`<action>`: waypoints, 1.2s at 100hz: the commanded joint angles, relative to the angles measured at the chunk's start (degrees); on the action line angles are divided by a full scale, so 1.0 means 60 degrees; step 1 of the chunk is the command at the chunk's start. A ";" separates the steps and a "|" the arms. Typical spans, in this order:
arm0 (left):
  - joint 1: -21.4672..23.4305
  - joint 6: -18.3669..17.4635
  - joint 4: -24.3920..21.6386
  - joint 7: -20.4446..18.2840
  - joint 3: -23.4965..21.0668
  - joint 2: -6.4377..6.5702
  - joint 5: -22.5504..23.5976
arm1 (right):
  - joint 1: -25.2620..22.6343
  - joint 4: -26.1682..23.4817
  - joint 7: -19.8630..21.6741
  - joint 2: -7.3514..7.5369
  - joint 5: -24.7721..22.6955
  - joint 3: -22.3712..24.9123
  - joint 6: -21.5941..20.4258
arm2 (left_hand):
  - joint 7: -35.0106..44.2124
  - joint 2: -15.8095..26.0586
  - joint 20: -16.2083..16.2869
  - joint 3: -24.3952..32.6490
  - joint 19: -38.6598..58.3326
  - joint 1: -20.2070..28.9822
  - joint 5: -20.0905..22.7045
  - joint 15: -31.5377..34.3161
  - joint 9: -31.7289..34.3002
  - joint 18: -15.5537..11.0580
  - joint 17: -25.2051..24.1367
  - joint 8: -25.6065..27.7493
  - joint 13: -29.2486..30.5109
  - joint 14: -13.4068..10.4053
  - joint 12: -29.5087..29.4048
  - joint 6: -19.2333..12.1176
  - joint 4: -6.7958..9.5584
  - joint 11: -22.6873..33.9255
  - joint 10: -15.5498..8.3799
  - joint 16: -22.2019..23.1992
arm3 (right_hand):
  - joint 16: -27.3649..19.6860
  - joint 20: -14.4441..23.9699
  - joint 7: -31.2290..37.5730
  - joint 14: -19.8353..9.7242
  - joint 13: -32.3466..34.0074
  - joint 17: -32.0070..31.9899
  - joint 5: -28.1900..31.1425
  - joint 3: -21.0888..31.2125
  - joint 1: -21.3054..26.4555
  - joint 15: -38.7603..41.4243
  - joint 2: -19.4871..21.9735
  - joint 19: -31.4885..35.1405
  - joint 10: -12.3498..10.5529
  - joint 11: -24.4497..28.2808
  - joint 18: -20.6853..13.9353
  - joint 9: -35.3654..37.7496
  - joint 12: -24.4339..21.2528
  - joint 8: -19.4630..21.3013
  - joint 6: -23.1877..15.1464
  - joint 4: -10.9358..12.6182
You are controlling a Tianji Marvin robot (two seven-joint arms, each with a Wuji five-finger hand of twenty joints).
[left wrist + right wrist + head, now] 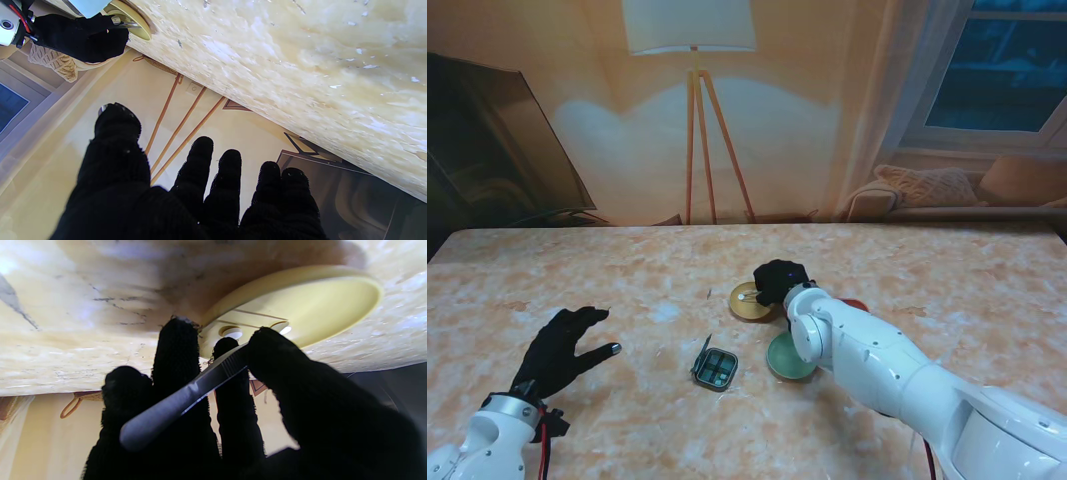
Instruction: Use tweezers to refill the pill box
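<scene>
Over the shallow yellow round dish (749,303) our right robot hand (779,280) pinches the slim metal tweezers (186,396), tips toward the white pills (232,333), while the small open pill box (716,368) waits nearer to us and leftward on the surface, closer to our spread, empty left robot hand (562,350).

You face a marbled beige-and-pink table top (547,270) that spans the full width of the stand's view. Behind its far edge stands a printed backdrop wall (827,120) in warm cream tones. At its centre you see a floor lamp (692,60) — white shade, three wooden legs — casting a pale glow on the wall. To your left sits a dark flat screen (497,140), tilted. To your right, a curtain (887,90) frames a window (997,70) showing deep blue — beneath it a sofa (957,195) with a knitted cushion (927,185).
</scene>
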 commanded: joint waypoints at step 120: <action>0.0131 0.0039 -0.0008 -0.0132 -0.0047 -0.0006 0.0054 | -0.0270 -0.0287 -0.0176 -0.0024 -0.0083 0.0173 -0.0292 | 0.0025 0.0290 0.0036 -0.0144 0.0008 -0.0151 0.0258 -0.0013 0.0029 -0.0560 0.0039 -0.0152 -0.0061 -0.0125 -0.0105 -0.0040 0.0192 -0.0042 -0.0177 0.0137 | 0.0217 0.0124 0.1035 -0.0632 0.1096 0.1270 0.1103 0.1044 0.0359 0.1246 -0.0132 0.1051 -0.0022 0.1247 -0.0933 0.1276 0.0617 0.0914 -0.0929 0.0515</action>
